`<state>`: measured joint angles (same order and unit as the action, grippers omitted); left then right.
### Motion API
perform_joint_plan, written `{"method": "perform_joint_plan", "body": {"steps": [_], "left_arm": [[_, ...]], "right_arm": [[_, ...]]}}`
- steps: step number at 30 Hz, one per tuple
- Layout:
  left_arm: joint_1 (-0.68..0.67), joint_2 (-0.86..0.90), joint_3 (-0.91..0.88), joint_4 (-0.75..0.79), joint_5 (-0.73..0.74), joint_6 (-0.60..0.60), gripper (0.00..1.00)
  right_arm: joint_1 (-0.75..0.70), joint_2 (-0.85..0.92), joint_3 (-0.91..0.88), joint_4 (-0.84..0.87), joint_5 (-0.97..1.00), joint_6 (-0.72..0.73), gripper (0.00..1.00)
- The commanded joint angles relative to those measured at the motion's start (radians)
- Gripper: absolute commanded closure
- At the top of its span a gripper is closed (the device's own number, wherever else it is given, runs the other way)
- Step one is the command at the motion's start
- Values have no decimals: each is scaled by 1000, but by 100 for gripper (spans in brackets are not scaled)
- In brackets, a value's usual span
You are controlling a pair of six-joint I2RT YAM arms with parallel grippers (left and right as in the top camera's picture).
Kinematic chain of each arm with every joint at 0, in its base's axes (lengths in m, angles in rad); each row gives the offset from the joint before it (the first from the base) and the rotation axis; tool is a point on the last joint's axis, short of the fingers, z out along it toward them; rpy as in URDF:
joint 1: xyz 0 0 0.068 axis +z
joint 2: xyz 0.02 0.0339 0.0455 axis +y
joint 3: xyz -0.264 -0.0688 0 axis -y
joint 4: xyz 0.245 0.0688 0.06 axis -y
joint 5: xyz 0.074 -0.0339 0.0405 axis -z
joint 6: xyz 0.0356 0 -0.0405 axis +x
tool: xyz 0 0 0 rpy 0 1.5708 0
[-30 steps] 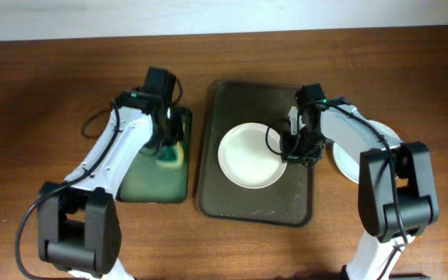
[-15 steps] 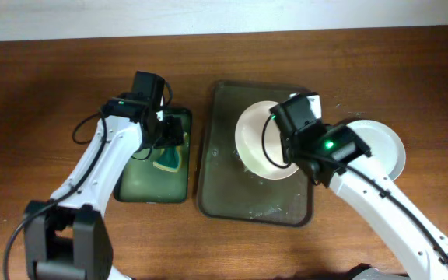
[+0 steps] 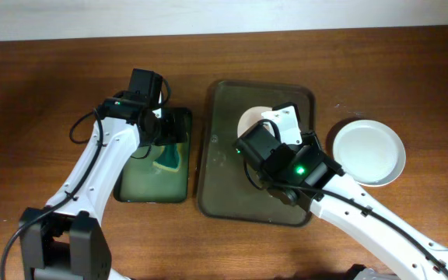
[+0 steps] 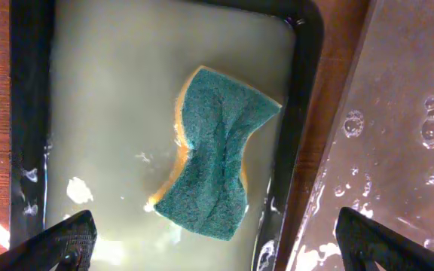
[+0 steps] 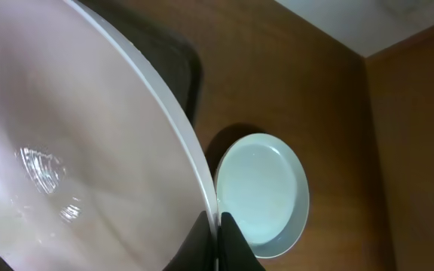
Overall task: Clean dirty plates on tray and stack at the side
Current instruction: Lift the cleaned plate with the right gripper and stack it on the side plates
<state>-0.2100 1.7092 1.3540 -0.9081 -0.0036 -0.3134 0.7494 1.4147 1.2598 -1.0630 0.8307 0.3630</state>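
The left hand point(image 4: 215, 242) hangs wide open and empty, the sponge point(image 4: 217, 169) just beneath it. The right hand point(image 5: 217, 233) is pinched on a plate point(image 5: 66, 135) rim above the tray point(image 3: 224, 179). The clean plate point(image 5: 266, 192) sits on the tabletop to its right, nearest this arm.

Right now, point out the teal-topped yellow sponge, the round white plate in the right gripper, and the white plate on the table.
Sponge point(image 4: 215, 154): left wrist view, teal face.
Held plate point(image 5: 66, 143): right wrist view, wet inside.
Table plate point(image 3: 369, 151): overhead view, centre.
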Motion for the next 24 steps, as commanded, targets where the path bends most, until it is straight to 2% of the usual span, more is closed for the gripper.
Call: {"method": "perform_joint_plan", "body": {"steps": [1, 10, 18, 24], "left_arm": [[2, -14, 16, -1, 8, 5, 1], [2, -14, 16, -1, 8, 5, 0], [2, -14, 16, -1, 8, 5, 1], [2, -14, 16, -1, 8, 5, 1]], "right_arm": [[9, -15, 14, 5, 71, 17, 96], [17, -15, 37, 3, 77, 12, 96], [186, -15, 38, 4, 372, 9, 96], [193, -15, 37, 3, 378, 9, 96]]}}
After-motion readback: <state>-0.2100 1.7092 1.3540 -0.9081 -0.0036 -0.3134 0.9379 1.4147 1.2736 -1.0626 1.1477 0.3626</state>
